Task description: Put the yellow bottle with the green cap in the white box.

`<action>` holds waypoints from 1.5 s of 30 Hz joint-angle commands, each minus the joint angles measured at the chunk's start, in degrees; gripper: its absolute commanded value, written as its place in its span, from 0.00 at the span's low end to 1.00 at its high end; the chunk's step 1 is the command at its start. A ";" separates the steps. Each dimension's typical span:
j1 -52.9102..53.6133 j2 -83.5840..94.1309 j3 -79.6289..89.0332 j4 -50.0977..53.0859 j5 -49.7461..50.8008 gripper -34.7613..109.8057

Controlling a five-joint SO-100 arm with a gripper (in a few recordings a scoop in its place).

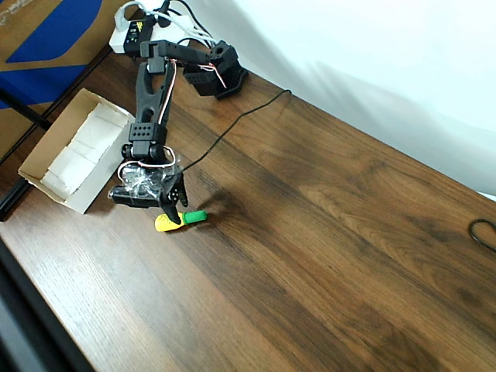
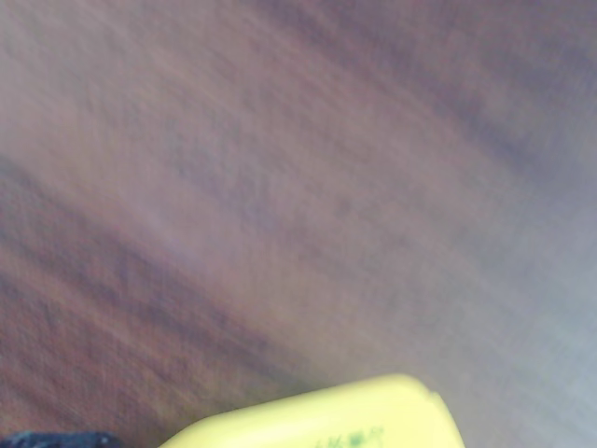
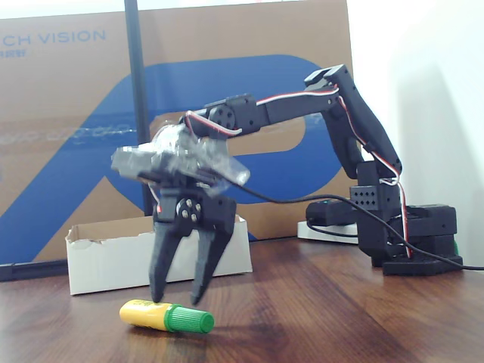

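Task at early stage: small yellow bottle with green cap (image 3: pixel 165 316) lies on its side on dark wooden table (image 1: pixel 325 232), not grasped. Black two-finger gripper (image 3: pixel 178 293) hangs just above it, fingers spread apart, empty. Shallow white cardboard box (image 1: pixel 46 180) near, unfilled. Left: grasp, lift, carry, drop. Black cable (image 1: pixel 232 128) behind; path clear.
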 commanded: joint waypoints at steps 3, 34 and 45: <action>-0.70 2.64 0.26 -1.49 -0.18 0.37; -1.85 10.46 14.15 -6.50 0.44 0.24; 1.49 23.03 19.86 -6.59 1.49 0.24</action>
